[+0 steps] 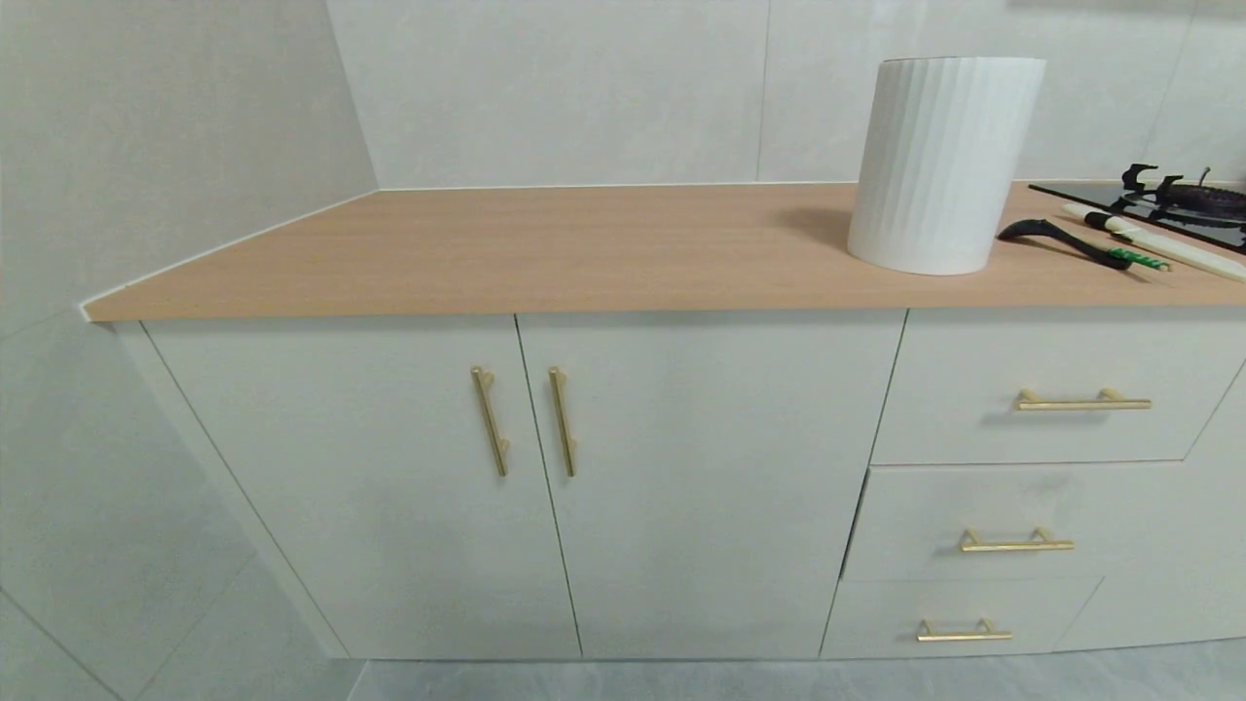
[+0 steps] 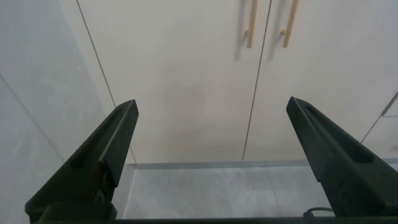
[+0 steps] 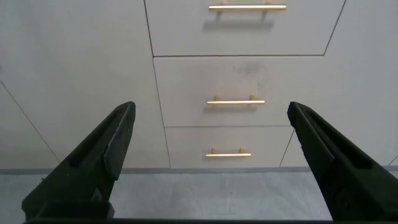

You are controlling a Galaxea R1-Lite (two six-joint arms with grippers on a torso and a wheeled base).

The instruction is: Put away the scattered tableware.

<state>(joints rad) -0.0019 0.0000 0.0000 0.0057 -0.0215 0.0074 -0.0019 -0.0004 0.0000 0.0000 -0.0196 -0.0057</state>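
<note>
A tall white ribbed container (image 1: 942, 164) stands on the wooden countertop (image 1: 545, 248) at the right. Beside it lie a black-handled utensil with a green end (image 1: 1081, 243) and a long white utensil (image 1: 1158, 241). My left gripper (image 2: 211, 118) hangs low and open in front of the white cabinet doors (image 2: 186, 81), nothing between its fingers. My right gripper (image 3: 211, 118) is open too, low down and facing the drawers (image 3: 239, 87), holding nothing.
A black stove top (image 1: 1168, 202) sits at the counter's far right. Below are two doors with gold handles (image 1: 526, 421) and three drawers with gold handles (image 1: 1081, 401). Tiled walls close the left corner. Grey floor (image 2: 217, 190) lies beneath.
</note>
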